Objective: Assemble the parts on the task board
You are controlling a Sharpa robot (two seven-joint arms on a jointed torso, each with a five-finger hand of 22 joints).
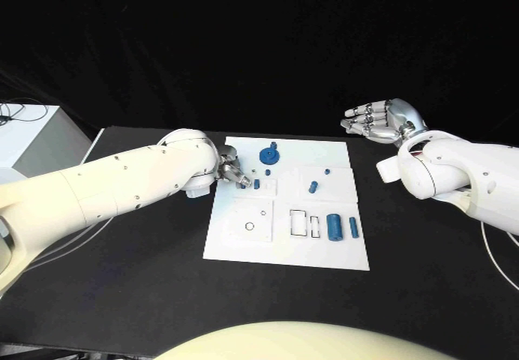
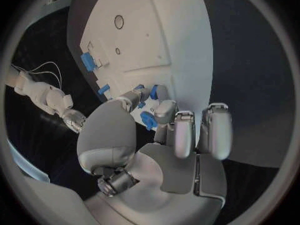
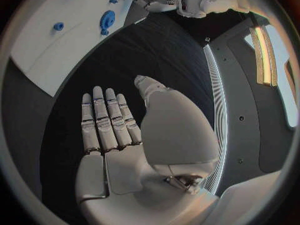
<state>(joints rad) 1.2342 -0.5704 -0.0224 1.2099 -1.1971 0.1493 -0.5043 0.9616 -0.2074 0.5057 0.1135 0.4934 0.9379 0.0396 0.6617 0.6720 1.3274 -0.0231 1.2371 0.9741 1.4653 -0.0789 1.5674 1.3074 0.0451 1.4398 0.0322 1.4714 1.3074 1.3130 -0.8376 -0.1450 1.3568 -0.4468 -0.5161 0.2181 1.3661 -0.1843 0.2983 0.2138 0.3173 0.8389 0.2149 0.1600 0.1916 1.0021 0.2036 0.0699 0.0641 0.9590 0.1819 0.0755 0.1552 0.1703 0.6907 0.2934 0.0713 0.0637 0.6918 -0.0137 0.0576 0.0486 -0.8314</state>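
**A:** On the black counter (image 1: 130, 300) lies the white task board (image 1: 244, 247). Why is the left robot hand (image 1: 232, 172) at its far-left part?

**B:** Its fingers pinch a small blue part (image 2: 147, 119) there, likely for seating. The right robot hand (image 1: 381, 120) hangs off the board, fingers straight and apart, holding nothing. A blue gear (image 1: 269, 156) stands on the board's far side. No writing is legible.

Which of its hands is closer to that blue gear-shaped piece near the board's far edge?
The left hand, down at the task board beside the blue gear. The right hand is held off the board, over bare table.
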